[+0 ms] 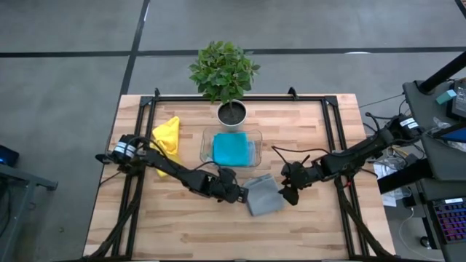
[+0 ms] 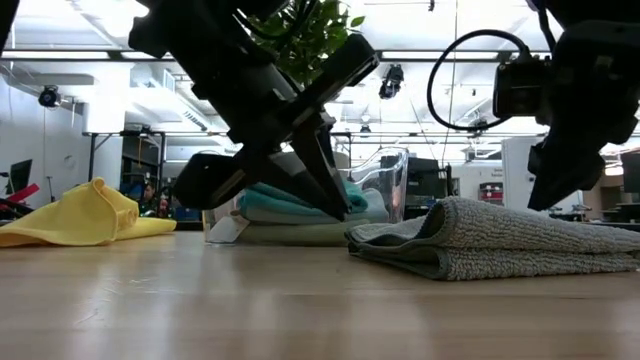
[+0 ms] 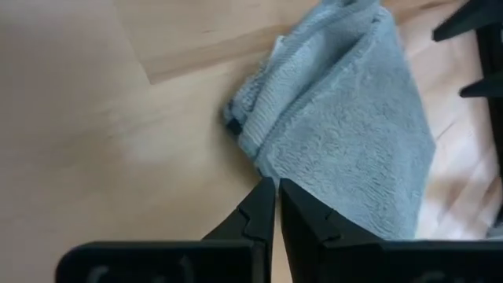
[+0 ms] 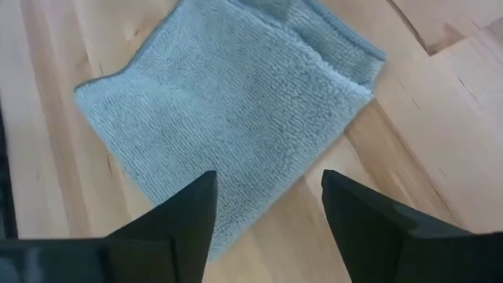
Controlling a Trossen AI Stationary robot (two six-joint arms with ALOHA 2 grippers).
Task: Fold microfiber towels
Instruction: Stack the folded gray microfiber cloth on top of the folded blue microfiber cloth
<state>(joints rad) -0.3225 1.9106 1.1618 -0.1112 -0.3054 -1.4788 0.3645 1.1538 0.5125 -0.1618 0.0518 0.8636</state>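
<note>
A grey towel (image 1: 263, 195) lies folded in layers on the wooden table, right of centre toward the near edge. My left gripper (image 1: 240, 195) is shut, slanting down, with its tips (image 3: 275, 187) at the towel's left edge (image 3: 255, 145). My right gripper (image 4: 267, 196) hangs open just above the towel's right part (image 4: 236, 102) with nothing between its fingers. A yellow towel (image 1: 167, 135) lies crumpled at the far left. A teal towel (image 1: 233, 149) tops a stack of folded towels (image 2: 300, 215) in the clear tray (image 1: 255, 137). My left gripper's shut fingertips stand right at the grey towel's left edge (image 3: 259, 161), coming slanting down from the table's left. I cannot tell whether they touch the cloth. The towel lies flat on the table.
A potted plant (image 1: 231, 113) stands at the far edge behind the tray. Black frame rails (image 1: 331, 138) run along the table's left, right and far sides. Bare wood (image 1: 182, 225) stretches along the near edge.
</note>
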